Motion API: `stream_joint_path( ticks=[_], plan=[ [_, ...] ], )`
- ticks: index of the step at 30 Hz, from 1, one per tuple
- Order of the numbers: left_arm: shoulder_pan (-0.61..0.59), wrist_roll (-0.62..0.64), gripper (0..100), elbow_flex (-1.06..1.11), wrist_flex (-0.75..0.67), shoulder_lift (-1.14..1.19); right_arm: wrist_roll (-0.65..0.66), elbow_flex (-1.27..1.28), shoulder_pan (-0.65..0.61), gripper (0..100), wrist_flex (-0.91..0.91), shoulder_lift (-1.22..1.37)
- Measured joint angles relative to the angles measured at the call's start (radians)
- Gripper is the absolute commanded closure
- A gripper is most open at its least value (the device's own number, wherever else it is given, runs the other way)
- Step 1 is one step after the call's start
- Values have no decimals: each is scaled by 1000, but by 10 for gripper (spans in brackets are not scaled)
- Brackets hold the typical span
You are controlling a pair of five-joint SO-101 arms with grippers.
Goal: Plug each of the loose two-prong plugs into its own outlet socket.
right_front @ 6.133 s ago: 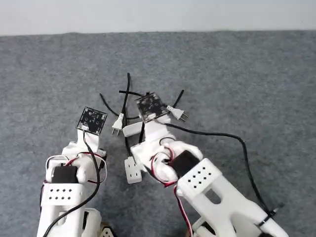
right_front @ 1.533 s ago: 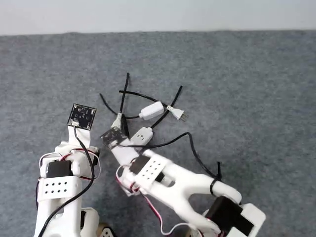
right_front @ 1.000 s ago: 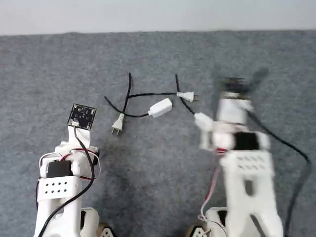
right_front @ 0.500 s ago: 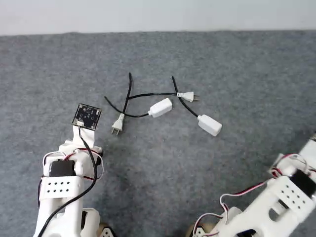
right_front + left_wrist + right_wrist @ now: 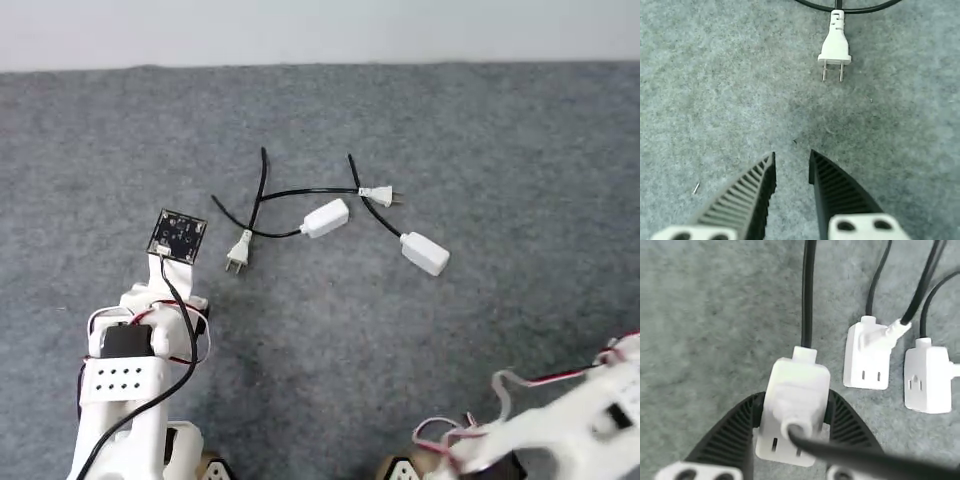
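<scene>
Just beyond the narrowly parted, empty left fingers [image 5: 757, 187] lies the two-prong plug [image 5: 835, 47], prongs toward them; advancing could shove it away. The right fingers [image 5: 735, 435] clamp an outlet socket [image 5: 795, 395].

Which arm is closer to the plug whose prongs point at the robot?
Left. The left gripper sits just short of the plug, open toward its prongs. The right arm is far off at the near right.

Grey carpet [image 5: 500, 150] bears 2 plugs [image 5: 237, 255], apparently 2 sockets [image 5: 325, 218].
</scene>
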Motion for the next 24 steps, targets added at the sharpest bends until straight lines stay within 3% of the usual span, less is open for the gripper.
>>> stream_joint_path(
  ticks=[4, 10, 13, 24],
  plan=[
    [0, 0, 891, 0, 0, 0, 0, -123, 11, 965, -6, 215],
    [0, 0, 891, 0, 0, 0, 2, -295, 11, 778, 0, 428],
    [0, 0, 891, 0, 0, 0, 2, -359, 12, 731, 55, 442],
    [0, 0, 891, 0, 0, 0, 2, -580, -51, 779, 390, 442]
  ],
)
